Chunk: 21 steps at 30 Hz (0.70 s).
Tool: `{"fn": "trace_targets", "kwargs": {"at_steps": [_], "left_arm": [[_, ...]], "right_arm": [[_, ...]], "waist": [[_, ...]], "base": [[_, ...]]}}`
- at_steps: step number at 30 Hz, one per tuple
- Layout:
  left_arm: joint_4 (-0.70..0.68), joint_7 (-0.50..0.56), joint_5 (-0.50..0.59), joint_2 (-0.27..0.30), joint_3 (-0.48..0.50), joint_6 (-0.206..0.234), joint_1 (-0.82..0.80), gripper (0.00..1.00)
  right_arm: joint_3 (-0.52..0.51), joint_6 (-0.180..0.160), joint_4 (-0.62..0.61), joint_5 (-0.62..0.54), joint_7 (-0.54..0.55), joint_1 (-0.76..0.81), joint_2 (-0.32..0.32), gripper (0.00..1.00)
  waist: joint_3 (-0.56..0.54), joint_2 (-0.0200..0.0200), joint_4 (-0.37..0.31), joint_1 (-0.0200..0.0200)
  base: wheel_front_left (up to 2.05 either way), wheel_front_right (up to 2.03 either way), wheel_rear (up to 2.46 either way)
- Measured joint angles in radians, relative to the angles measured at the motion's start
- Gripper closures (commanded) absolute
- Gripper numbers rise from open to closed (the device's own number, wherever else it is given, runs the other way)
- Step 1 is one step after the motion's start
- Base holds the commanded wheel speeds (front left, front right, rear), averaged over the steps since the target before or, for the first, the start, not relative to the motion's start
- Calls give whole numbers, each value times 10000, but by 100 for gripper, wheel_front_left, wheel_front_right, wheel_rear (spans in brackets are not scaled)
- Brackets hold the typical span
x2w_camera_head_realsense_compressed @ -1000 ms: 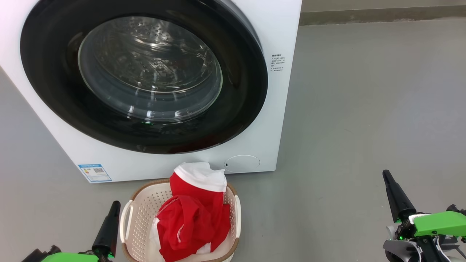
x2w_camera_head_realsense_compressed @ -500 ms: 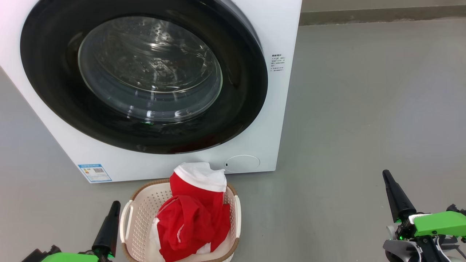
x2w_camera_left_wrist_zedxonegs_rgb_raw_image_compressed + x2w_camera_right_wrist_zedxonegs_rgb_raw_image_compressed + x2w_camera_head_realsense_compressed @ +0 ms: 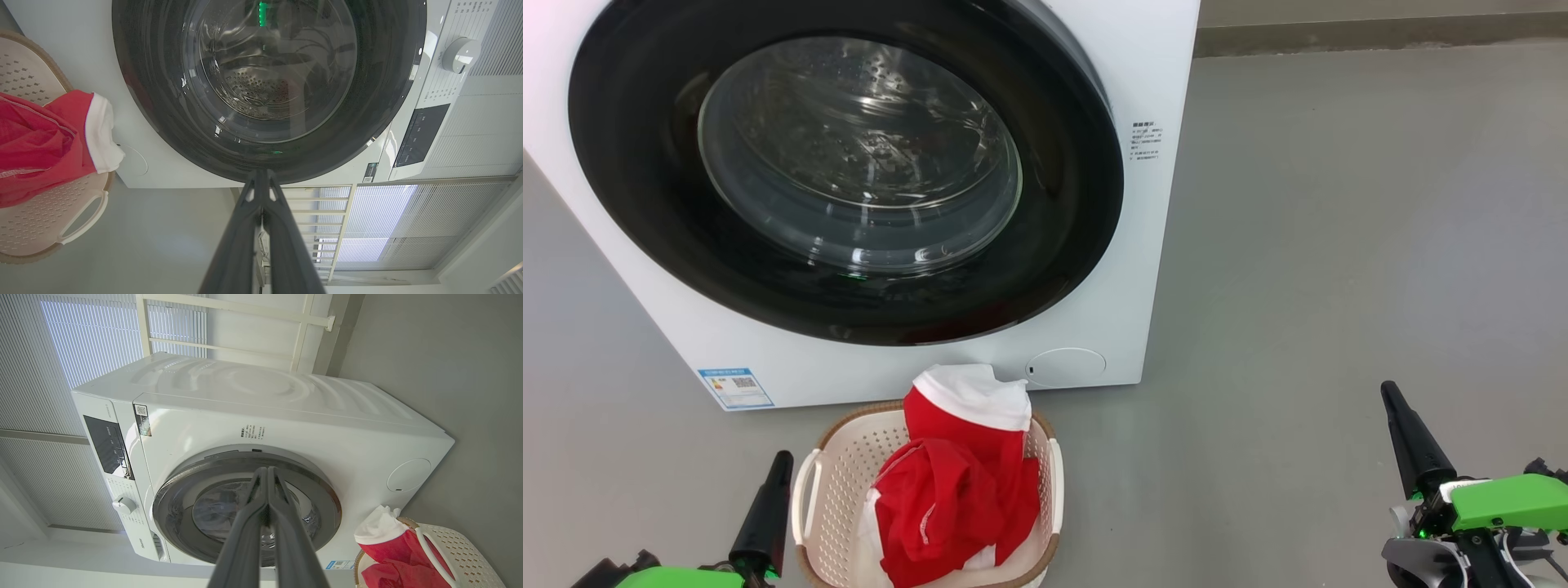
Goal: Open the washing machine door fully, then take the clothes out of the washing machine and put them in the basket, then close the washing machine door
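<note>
The white washing machine [image 3: 1143,73] stands on the grey floor with its round black-rimmed door [image 3: 849,171] shut flat against the front; the steel drum shows through the glass. The red clothes [image 3: 956,490] with white trim are piled in the cream basket [image 3: 841,482] right in front of the machine. My left gripper [image 3: 781,459] is shut, low at the basket's left side, holding nothing. My right gripper [image 3: 1388,392] is shut too, well to the right over bare floor. In the wrist views the left gripper [image 3: 261,173] and the right gripper [image 3: 267,469] each show fingers pressed together, pointing at the door [image 3: 265,81] [image 3: 245,506].
Grey floor [image 3: 1339,245] spreads to the right of the machine. A blue label [image 3: 735,388] and a small round flap [image 3: 1066,367] sit low on the machine front. Its control panel and knob [image 3: 461,55] and window blinds [image 3: 367,224] show in the wrist views.
</note>
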Motion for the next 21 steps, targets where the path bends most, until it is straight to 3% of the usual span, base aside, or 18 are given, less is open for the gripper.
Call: {"fn": "trace_targets", "kwargs": {"at_steps": [21], "left_arm": [[0, 0, 0, 0, 0, 0, 0, 100]], "right_arm": [[0, 0, 0, 0, 0, 0, 0, 100]], "waist": [[0, 0, 0, 0]], "base": [[0, 0, 0]]}}
